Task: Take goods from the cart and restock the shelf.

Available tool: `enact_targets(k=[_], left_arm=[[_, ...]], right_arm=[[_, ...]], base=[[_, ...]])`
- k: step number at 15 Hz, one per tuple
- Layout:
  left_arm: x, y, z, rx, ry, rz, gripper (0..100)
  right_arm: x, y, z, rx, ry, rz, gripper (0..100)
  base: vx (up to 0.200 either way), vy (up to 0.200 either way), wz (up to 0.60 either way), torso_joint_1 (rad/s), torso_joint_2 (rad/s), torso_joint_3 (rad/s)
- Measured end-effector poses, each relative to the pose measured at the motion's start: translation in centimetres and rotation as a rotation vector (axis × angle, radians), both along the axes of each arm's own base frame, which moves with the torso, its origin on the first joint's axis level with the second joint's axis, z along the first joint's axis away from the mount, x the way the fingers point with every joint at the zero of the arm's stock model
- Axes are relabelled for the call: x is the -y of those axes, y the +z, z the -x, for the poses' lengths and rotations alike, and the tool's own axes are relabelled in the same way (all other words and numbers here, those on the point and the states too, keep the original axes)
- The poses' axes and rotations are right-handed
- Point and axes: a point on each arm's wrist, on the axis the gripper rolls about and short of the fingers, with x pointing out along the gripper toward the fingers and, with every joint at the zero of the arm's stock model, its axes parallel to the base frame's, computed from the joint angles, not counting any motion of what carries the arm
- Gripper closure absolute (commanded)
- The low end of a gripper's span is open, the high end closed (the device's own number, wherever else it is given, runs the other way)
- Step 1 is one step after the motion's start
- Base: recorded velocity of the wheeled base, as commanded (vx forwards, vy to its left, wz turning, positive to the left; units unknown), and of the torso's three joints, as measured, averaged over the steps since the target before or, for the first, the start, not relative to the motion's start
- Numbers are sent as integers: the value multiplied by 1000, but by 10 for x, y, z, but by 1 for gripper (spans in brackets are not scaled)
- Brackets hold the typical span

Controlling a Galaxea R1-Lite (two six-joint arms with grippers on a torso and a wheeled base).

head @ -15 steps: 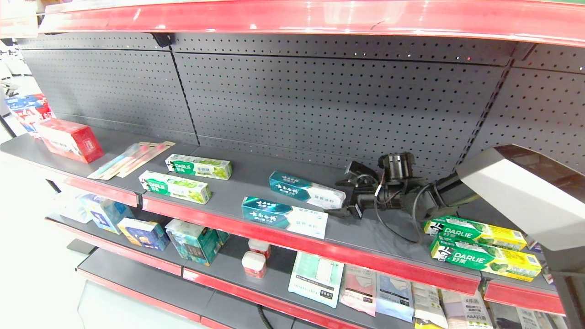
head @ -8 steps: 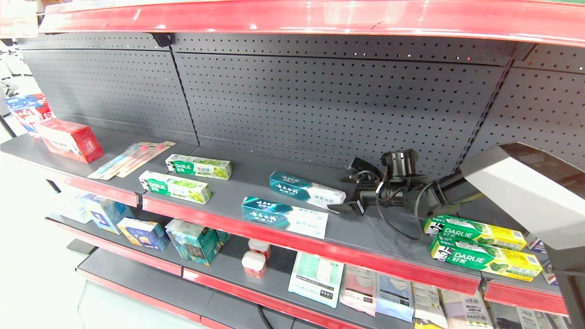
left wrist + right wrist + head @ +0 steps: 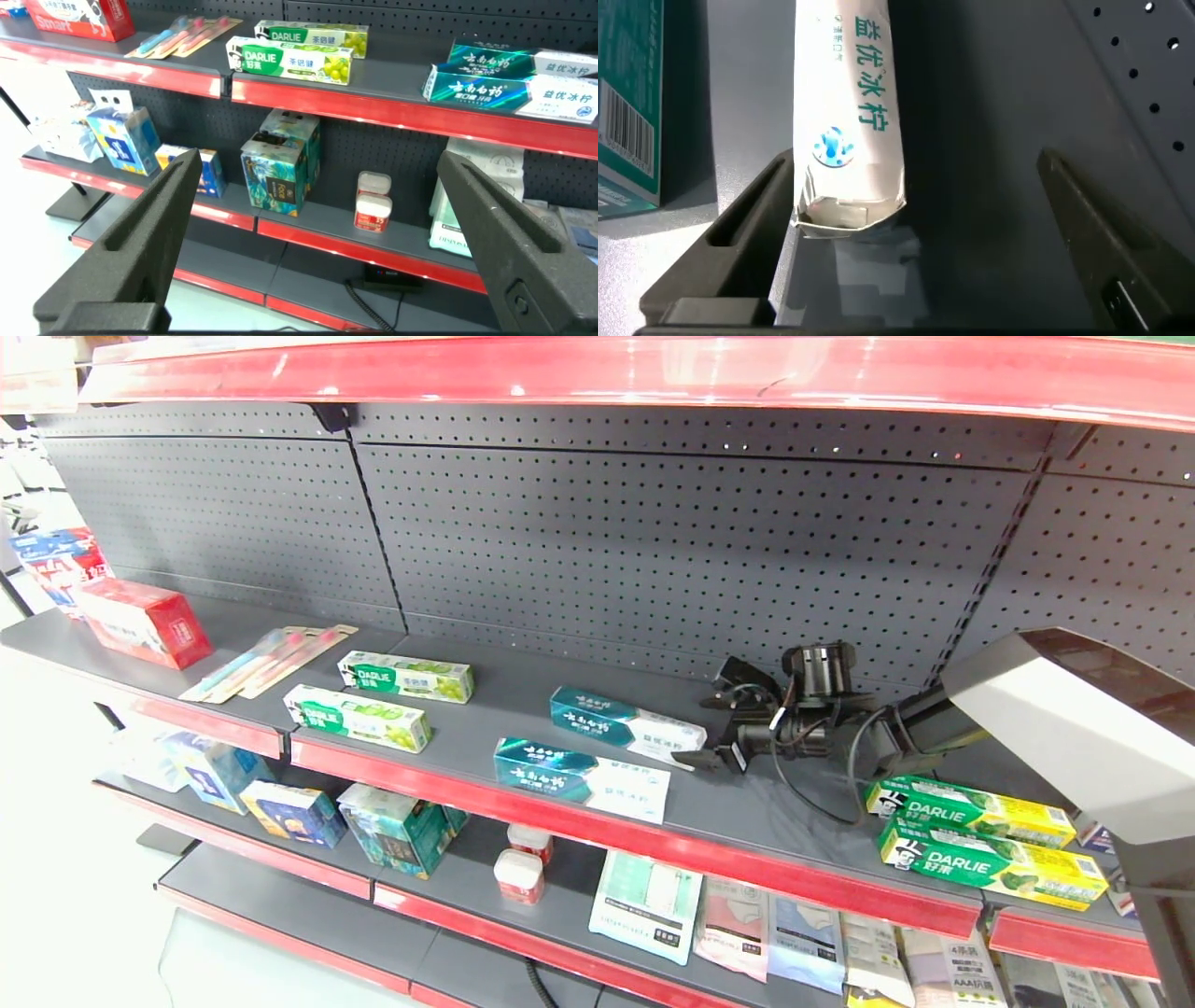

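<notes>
A teal-and-white toothpaste box (image 3: 625, 723) lies flat on the grey shelf (image 3: 747, 812), with a second one (image 3: 579, 779) in front of it near the red edge. My right gripper (image 3: 702, 714) hovers open just right of the rear box. In the right wrist view the rear box's white end (image 3: 848, 140) lies by one finger (image 3: 738, 252), mostly ahead of the tips of the right gripper (image 3: 913, 159). My left gripper (image 3: 320, 157) is open and holds nothing, low in front of the shelves.
Two green toothpaste boxes (image 3: 406, 677) lie to the left, two green-yellow ones (image 3: 971, 812) to the right. A red box (image 3: 145, 621) and toothbrush packs (image 3: 266, 658) sit far left. Pegboard (image 3: 653, 541) backs the shelf. Cartons (image 3: 280, 163) and small jars (image 3: 374, 201) fill the lower shelf.
My right gripper has shifted slightly but is still beside the rear teal box. The boxes have stayed where they were.
</notes>
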Motion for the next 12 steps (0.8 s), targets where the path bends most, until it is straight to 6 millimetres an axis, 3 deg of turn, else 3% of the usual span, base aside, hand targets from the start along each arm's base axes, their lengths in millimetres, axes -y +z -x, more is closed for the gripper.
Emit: enact_targets(k=[8, 12], left_arm=[[0, 0, 0, 0, 0, 0, 0], [0, 0, 0, 0, 0, 0, 0]], right_arm=[[4, 4, 4, -25, -19, -18, 0], [19, 20, 30, -85, -64, -41, 0]], base=[[0, 0, 0, 0, 0, 0], [0, 0, 0, 0, 0, 0]])
